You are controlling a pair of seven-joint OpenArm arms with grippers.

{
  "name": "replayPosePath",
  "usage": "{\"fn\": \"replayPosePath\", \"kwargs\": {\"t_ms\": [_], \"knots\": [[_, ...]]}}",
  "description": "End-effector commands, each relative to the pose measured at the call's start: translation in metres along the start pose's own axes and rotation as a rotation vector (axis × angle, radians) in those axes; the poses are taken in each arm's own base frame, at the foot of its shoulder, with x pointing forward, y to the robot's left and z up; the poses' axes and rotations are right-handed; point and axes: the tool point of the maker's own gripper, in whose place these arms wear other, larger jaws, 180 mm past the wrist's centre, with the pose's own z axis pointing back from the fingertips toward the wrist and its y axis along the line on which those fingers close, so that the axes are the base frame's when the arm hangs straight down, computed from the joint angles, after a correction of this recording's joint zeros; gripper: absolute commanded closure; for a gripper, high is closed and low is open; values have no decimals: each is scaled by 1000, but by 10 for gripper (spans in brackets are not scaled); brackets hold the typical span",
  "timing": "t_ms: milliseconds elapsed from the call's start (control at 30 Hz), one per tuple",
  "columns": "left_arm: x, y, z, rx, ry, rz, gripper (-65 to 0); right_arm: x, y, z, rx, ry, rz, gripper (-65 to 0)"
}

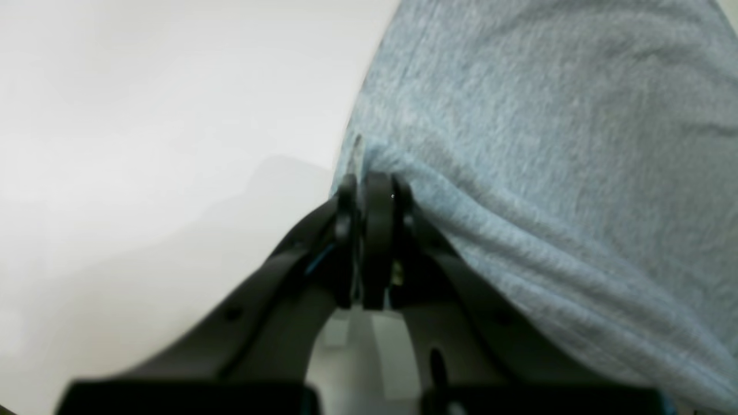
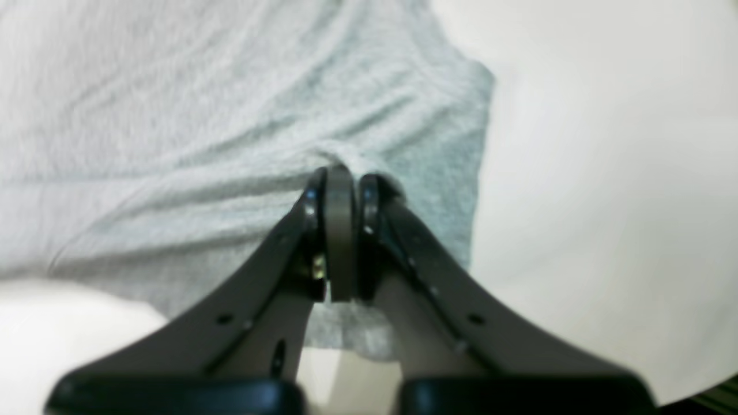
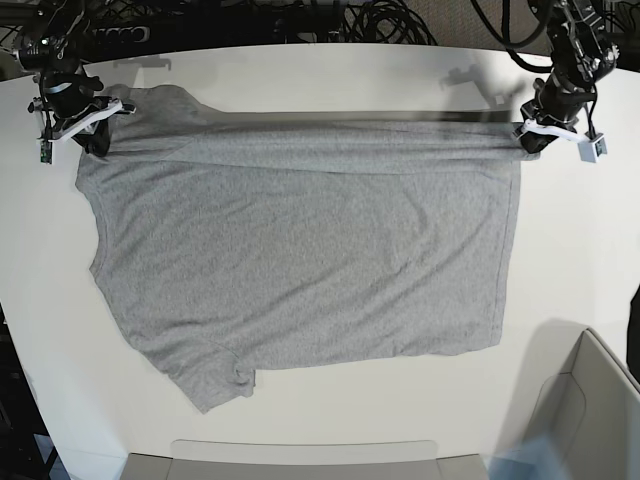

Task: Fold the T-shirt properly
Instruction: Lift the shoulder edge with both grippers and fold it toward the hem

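The heather-grey T-shirt [image 3: 300, 250] lies plain side up on the white table [image 3: 300, 70], one sleeve at the near left; no lettering shows. Its far edge is pulled taut in a straight line between both grippers. My left gripper [image 3: 527, 140] is shut on the far right corner of the cloth; in the left wrist view the gripper [image 1: 369, 184] pinches the shirt's edge [image 1: 519, 144]. My right gripper [image 3: 95, 140] is shut on the far left end by the sleeve; in the right wrist view the gripper [image 2: 346, 178] pinches bunched fabric [image 2: 230, 115].
A grey bin [image 3: 590, 410] stands at the near right corner. A grey tray rim [image 3: 300, 455] runs along the near edge. Cables [image 3: 380, 20] lie behind the table's far edge. The table edge is close behind both grippers.
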Motion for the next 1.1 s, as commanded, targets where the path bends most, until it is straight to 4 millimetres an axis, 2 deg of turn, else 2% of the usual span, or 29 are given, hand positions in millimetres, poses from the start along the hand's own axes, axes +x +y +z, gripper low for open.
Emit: {"fn": "replayPosePath", "kwargs": {"t_ms": [0, 200, 367, 467, 567, 733, 867, 1067], "knots": [[15, 0, 4, 4, -40, -11, 0, 15, -3, 2, -9, -35, 24, 0], [36, -15, -1, -25, -30, -23, 0, 33, 0, -7, -22, -40, 68, 0], [49, -10, -2, 20, -43, 42, 0, 34, 12, -21, -44, -1, 172, 0], [66, -27, -7, -19, -73, 37, 0, 39, 21, -28, -45, 1, 214, 0], [77, -32, -11, -33, -93, 52, 0, 49, 23, -33, -53, -12, 225, 0], [75, -33, -29, -41, -54, 87, 0, 54, 20, -52, -52, 10, 234, 0], [80, -33, -42, -37, -37, 78, 0, 57, 25, -62, -49, 26, 269, 0], [95, -40, -46, -43, -64, 78, 0, 71, 25, -74, -46, 14, 257, 0]]}}
